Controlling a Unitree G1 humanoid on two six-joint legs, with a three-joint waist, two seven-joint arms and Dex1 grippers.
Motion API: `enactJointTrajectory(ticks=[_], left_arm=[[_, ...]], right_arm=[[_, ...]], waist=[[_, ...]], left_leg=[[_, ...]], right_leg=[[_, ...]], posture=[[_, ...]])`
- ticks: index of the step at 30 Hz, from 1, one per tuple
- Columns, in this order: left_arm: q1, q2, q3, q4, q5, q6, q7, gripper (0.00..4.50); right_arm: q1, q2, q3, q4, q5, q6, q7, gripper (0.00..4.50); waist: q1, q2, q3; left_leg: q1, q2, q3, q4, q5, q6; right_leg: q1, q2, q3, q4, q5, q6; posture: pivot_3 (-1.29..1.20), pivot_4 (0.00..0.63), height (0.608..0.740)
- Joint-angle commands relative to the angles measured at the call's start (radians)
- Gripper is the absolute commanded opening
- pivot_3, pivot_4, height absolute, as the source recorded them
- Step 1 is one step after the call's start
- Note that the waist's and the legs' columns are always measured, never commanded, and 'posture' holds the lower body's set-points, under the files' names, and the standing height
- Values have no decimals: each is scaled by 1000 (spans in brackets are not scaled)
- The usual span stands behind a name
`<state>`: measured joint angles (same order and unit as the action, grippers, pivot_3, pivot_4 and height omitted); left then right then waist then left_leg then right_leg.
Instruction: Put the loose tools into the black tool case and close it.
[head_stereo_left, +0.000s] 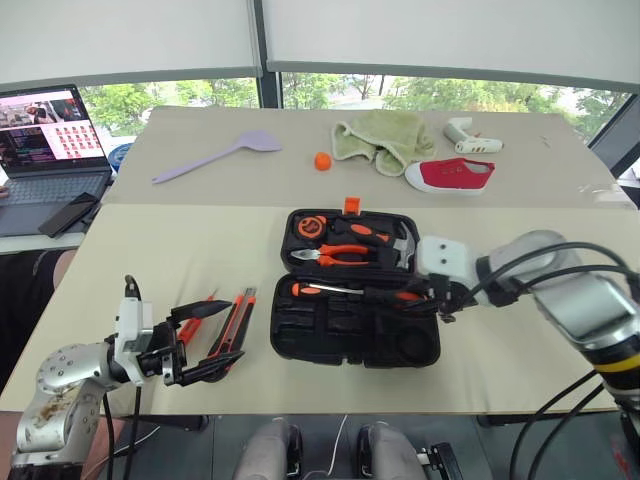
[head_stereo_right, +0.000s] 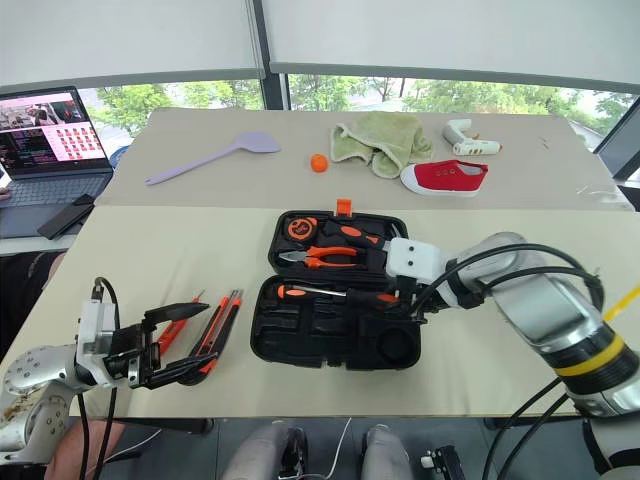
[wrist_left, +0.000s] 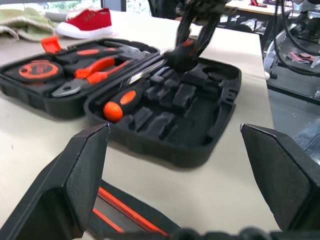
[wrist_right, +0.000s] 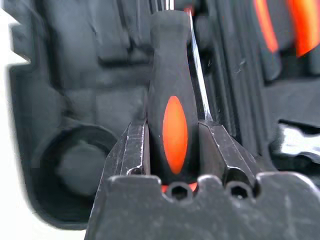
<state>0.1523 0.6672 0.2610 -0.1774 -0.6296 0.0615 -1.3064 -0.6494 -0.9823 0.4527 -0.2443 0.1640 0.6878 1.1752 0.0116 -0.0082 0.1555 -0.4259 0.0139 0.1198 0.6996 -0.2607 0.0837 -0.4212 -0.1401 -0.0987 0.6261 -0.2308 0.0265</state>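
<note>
The black tool case (head_stereo_left: 300, 335) lies open in the middle of the table. My right gripper (head_stereo_left: 437, 300) is over its near half, shut on a screwdriver with a black-orange handle (wrist_right: 172, 115). That handle (wrist_left: 186, 50) hangs just above the moulded slots. A second screwdriver (head_stereo_left: 300, 290) lies in a slot, its shaft running beside the held handle. At the front left, an orange-black utility knife (head_stereo_left: 234, 322) and a slim orange tester screwdriver (head_stereo_left: 193, 325) lie on the table. My left gripper (head_stereo_left: 217, 338) stands open beside them, nothing between its fingers, pointing towards the case.
Orange-handled pliers (head_stereo_left: 345, 256), a hammer (head_stereo_left: 402, 245) and a tape measure (head_stereo_left: 310, 227) sit in the case's far half. Further back lie a lilac spatula (head_stereo_left: 215, 155), a green cloth (head_stereo_left: 382, 137), a red shoe (head_stereo_left: 452, 174) and a small orange ball (head_stereo_left: 322, 161). A laptop (head_stereo_left: 45, 150) stands far left.
</note>
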Motion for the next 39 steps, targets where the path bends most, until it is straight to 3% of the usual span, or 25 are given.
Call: enactJointTrajectory(ticks=[1,10,12,18,21,23,24,32,34,39], left_arm=[[26,-3,30,-49,-5,-30,13,4500],[32,4,26,-45,-4,-49,29,4500],[25,7,24,-36,-3,-53,28,4500],[11,6,19,-23,4,-57,28,4500],[13,7,22,-19,5,-59,28,4500],[12,7,22,-14,7,-60,27,4500],[11,7,21,-11,9,-60,27,4500],[-6,12,12,4,23,-55,23,4500],[-11,17,13,7,29,-55,20,4500],[-17,29,22,14,37,-56,19,4500]], right_arm=[[-26,1,2,19,-53,-27,18,1023],[-22,42,13,55,-118,-107,42,1023],[-17,59,-7,74,-124,-151,33,2042],[-9,63,-122,105,-56,-290,80,3959],[2,117,-265,113,100,-210,74,3959],[28,149,-295,128,125,-216,58,3959],[47,169,-299,137,130,-226,48,3397],[132,289,-224,205,49,-323,-6,881],[144,303,-200,231,22,-344,-16,83],[163,309,-157,283,-36,-382,-23,35]], waist=[[-1,0,0],[-3,0,0],[-3,0,0],[-3,0,0],[-4,0,0],[-4,0,0],[-4,-1,0],[-6,-1,-1],[-6,-1,-1],[-8,-2,-1]], left_leg=[[0,0,0,0,0,0],[3,0,0,0,1,-1],[3,0,0,0,1,-1],[2,0,1,0,1,-1],[3,1,1,0,1,-2],[3,1,1,0,1,-2],[3,1,1,0,1,-2],[3,1,2,-1,1,-2],[3,1,2,-1,1,-2],[4,1,1,-1,2,-2]], right_leg=[[0,0,0,0,0,0],[1,1,0,3,0,0],[1,1,0,3,0,0],[1,2,0,3,0,0],[1,4,0,3,0,0],[2,4,0,3,0,0],[2,4,0,3,0,0],[1,4,1,4,0,0],[2,5,1,4,0,0],[2,6,2,4,0,0]], posture=[[0,150,740],[0,150,740],[0,150,740],[0,150,740],[0,150,740],[0,150,740],[0,150,740],[0,150,740],[0,150,740],[0,150,740]])
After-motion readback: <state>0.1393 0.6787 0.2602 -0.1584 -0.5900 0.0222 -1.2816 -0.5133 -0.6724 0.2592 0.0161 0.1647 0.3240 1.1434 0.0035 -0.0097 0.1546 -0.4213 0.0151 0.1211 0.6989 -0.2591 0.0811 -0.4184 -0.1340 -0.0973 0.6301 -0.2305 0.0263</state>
